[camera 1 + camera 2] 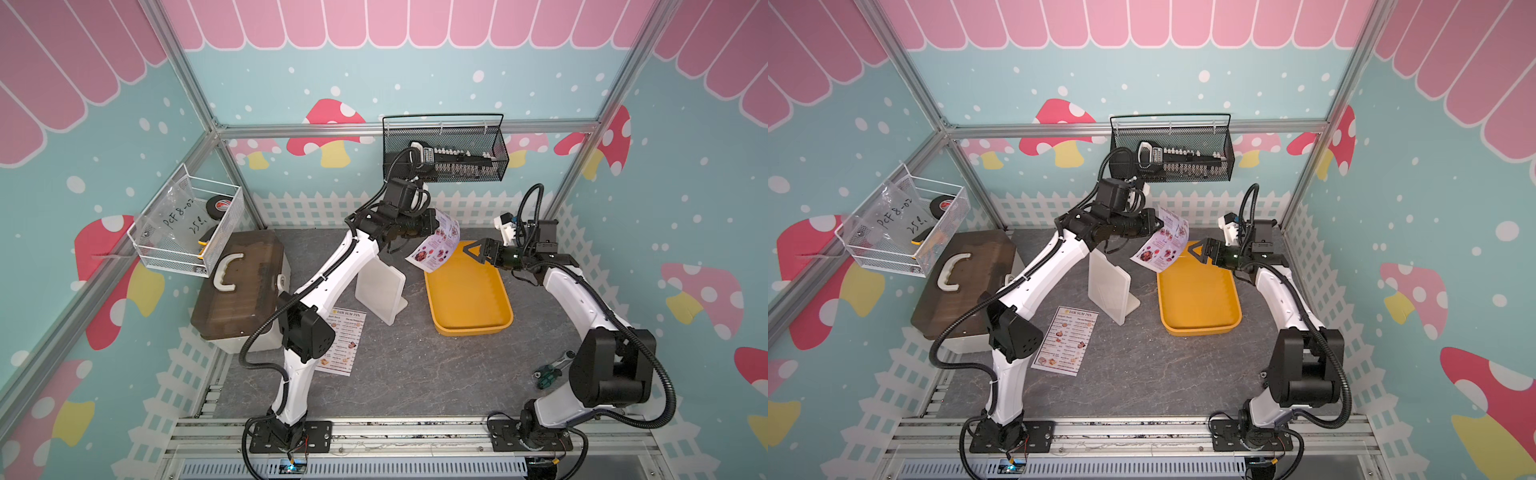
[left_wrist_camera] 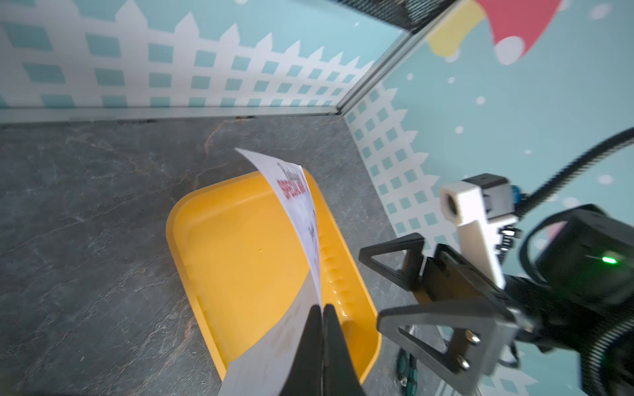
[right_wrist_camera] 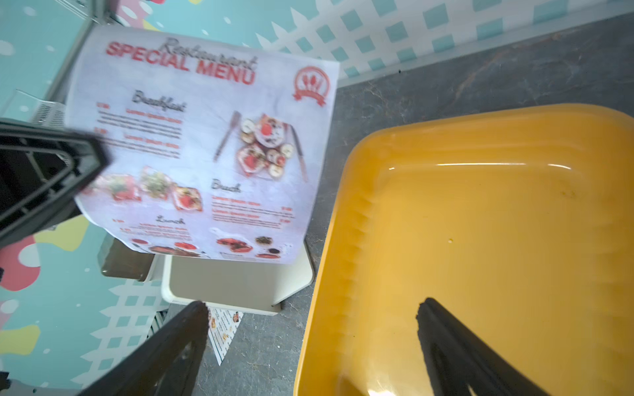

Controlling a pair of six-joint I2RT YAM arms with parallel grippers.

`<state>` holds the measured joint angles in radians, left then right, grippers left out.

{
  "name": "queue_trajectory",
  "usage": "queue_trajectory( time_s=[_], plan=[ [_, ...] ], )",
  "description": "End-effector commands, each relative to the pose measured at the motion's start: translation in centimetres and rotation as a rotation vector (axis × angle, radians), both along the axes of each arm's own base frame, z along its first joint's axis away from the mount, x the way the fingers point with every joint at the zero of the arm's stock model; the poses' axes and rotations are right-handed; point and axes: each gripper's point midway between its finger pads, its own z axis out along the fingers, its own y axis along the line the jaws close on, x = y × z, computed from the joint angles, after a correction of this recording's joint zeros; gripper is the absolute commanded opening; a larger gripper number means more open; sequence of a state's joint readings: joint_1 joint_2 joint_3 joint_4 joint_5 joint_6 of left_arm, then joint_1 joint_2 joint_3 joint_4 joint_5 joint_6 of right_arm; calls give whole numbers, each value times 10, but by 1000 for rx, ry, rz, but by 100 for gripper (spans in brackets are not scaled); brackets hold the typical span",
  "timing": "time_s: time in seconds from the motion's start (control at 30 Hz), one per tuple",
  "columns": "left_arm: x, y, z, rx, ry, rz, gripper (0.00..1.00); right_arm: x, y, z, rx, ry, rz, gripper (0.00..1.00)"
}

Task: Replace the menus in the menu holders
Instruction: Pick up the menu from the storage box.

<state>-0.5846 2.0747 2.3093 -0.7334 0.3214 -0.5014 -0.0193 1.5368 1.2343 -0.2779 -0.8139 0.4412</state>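
My left gripper (image 1: 437,227) (image 2: 322,310) is pinched tight on one edge of the SPECIAL MENU sheet (image 1: 436,246) (image 3: 206,154). The sheet is held in the air, curling, over the far corner of the yellow tray (image 1: 469,291), printed side facing my right arm. My right gripper (image 1: 467,253) (image 3: 314,307) is spread wide and holds nothing. It is above the tray's far end and its tips are just beside the sheet; I can't tell if they touch. The menu holder (image 1: 380,291) (image 1: 1108,291) stands upright on the table (image 1: 415,374), just left of the tray and below the hanging sheet. The DIM SUM INN sheet (image 1: 345,345) (image 1: 1065,340) lies flat on the table near the holder, partly under my left arm.
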Motion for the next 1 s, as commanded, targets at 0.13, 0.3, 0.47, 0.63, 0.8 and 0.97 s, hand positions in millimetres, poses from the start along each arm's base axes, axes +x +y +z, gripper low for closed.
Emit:
queue_trajectory(
  time_s=[0.13,0.3,0.47,0.63,0.8,0.97],
  plan=[
    [-33,12,56,-57,-105,-97,1,-25,31,31,190,-204,206,91],
    [-45,18,64,-51,-112,-122,1,-39,41,64,264,-335,287,91],
    [-57,22,69,-47,-120,-152,1,-43,53,81,286,-377,346,91],
    [-65,22,74,-55,-128,-182,0,-40,54,86,300,-381,353,91],
    [-71,22,79,-70,-125,-198,0,-30,57,91,339,-384,360,91],
    [-68,26,81,-75,-124,-181,0,-31,65,105,388,-415,387,89]
  ],
)
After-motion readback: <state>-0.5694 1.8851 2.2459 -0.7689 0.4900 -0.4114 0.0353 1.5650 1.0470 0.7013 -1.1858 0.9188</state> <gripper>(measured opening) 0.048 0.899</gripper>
